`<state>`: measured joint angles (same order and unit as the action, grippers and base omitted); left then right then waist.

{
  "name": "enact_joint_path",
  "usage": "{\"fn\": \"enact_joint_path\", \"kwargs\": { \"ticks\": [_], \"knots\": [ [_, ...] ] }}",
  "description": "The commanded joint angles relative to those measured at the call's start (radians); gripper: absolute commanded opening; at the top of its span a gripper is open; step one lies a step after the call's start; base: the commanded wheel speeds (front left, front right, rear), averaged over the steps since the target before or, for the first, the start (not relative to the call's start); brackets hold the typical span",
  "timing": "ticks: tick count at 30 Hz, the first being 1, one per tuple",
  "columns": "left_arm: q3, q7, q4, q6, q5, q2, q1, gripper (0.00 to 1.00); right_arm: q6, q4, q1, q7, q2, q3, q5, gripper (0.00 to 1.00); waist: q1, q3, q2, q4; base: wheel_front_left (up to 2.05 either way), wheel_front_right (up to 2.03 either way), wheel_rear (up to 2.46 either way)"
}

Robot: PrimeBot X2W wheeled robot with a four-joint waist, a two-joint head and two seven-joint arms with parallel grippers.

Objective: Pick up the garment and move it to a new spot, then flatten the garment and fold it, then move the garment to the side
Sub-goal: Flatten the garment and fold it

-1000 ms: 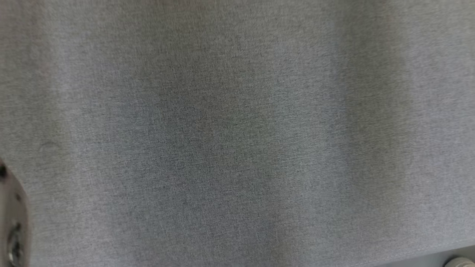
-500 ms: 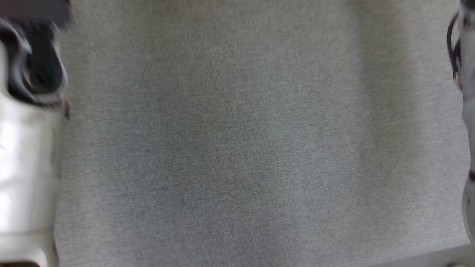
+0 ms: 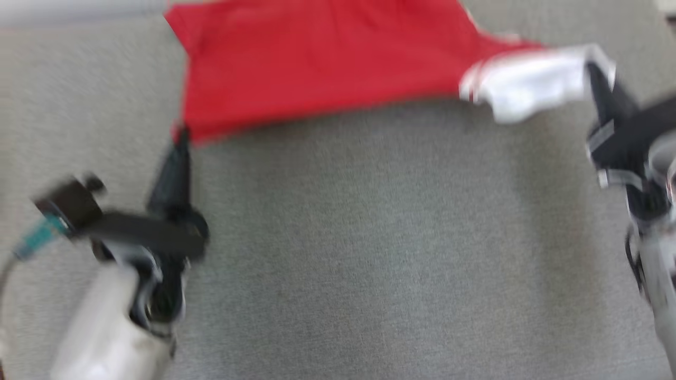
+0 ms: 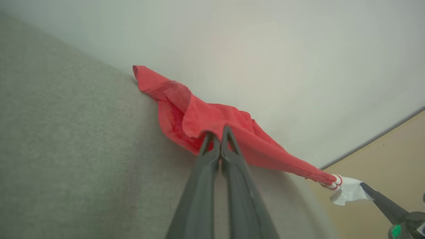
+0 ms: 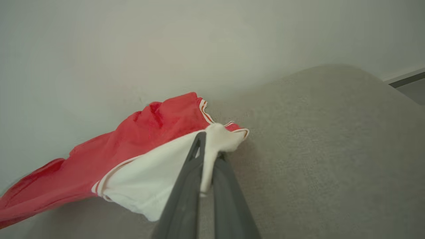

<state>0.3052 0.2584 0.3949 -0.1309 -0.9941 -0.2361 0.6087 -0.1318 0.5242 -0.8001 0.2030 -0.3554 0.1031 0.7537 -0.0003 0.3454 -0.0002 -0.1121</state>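
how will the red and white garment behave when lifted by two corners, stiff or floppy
Probably floppy: the garment drapes and creases between the left gripper and right gripper, each pinching only an edge. Likely light, since thin folds hang from those small pinches. It may bunch on the grey fabric surface rather than slide cleanly.

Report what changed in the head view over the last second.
The head camera itself has shifted. Arms came in from both sides; now the left tool is shut on an edge of the red garment and the right tool on its white sleeve, the cloth stretched between them at the top. When they took hold cannot be told. The grey fabric surface stayed the same.
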Motion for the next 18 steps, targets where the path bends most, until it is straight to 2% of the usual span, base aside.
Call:
{"fn": "enact_joint_path", "kwargs": {
  "ticks": [1, 5, 8, 9, 14, 18],
  "knots": [
    [0.019, 0.002, 0.011, 0.001, -0.014, -0.007, -0.071, 0.00, 0.002, -0.054, 0.109, 0.056, -0.016, -0.031, -0.004, 0.00, 0.0003, -0.132, 0.0002, 0.044, 0.00, 0.00, 0.00],
    [0.044, 0.002, 0.027, 0.001, -0.031, -0.010, -0.188, 0.00, 0.002, -0.198, 0.317, 0.177, 0.009, -0.126, -0.023, 0.00, 0.0003, -0.176, 0.0002, 0.048, 0.00, 0.00, 0.00],
    [0.029, 0.003, 0.035, 0.006, -0.061, 0.002, -0.269, 0.00, 0.002, -0.319, 0.463, 0.275, 0.061, -0.206, -0.050, 0.00, 0.0003, -0.199, 0.0002, 0.046, 0.00, 0.00, 0.00],
    [0.029, 0.003, 0.035, 0.006, -0.061, 0.002, -0.269, 0.00, 0.002, -0.319, 0.463, 0.275, 0.061, -0.206, -0.050, 0.00, 0.0003, -0.199, 0.0002, 0.046, 0.00, 0.00, 0.00],
    [0.017, 0.006, 0.040, 0.015, -0.060, 0.003, -0.374, 0.00, 0.002, -0.517, 0.665, 0.442, 0.186, -0.310, -0.125, 0.00, 0.0003, -0.224, 0.0002, 0.047, 0.00, 0.00, 0.00],
    [0.005, 0.007, 0.022, 0.028, -0.060, 0.013, -0.452, 0.00, 0.002, -0.633, 0.776, 0.561, 0.243, -0.362, -0.194, 0.00, 0.0003, -0.247, 0.0002, 0.046, 0.00, 0.00, 0.00]
  ]
}}
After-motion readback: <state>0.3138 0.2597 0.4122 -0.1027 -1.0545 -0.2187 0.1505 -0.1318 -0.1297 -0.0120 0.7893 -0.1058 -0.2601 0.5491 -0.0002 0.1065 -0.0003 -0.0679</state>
